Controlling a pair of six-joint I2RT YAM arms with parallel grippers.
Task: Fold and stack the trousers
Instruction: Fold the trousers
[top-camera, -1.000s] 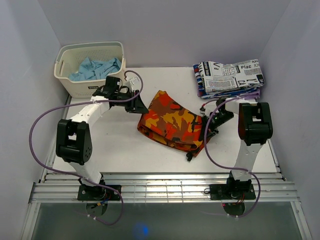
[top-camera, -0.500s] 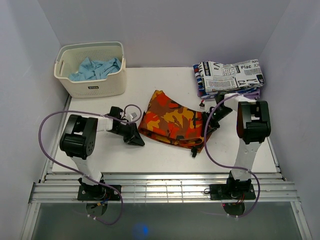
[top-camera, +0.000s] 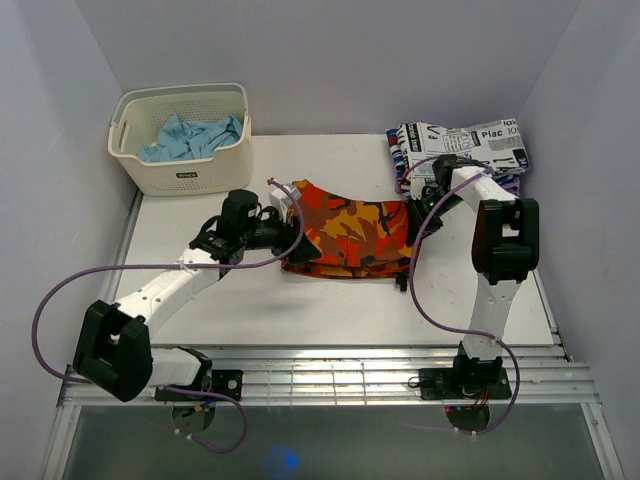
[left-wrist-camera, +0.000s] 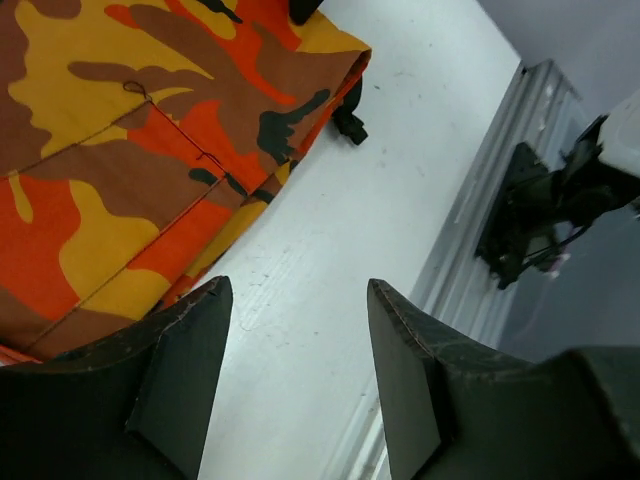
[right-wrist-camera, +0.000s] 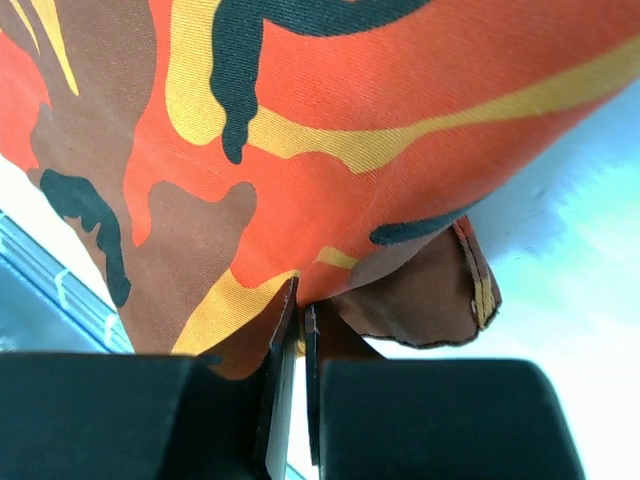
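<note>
1. Top view: the trousers (top-camera: 350, 232) lie folded in a broad bundle at the middle of the table (top-camera: 250, 300); the left gripper (top-camera: 288, 243) is raised above their left edge, its jaws too dark against the cloth to read here; the right gripper (top-camera: 415, 200) meets their far right corner, just beside the newspaper-print garment (top-camera: 465, 148) stacked at the table's far right; a basket (top-camera: 180, 172) with blue cloth (top-camera: 190, 135) stands at the far left, well apart from the trousers.
2. Left wrist view: the left gripper (left-wrist-camera: 295, 370) stands open with only bare table (left-wrist-camera: 400, 190) between its fingers (left-wrist-camera: 180, 370); the trousers (left-wrist-camera: 120, 150) lie just beyond the left fingertip, a folded edge facing the camera.
3. Right wrist view: the right gripper (right-wrist-camera: 297, 312) is pressed closed, pinching an edge of the trousers (right-wrist-camera: 300, 150); the cloth spreads away from the fingertips and fills most of the frame.
</note>
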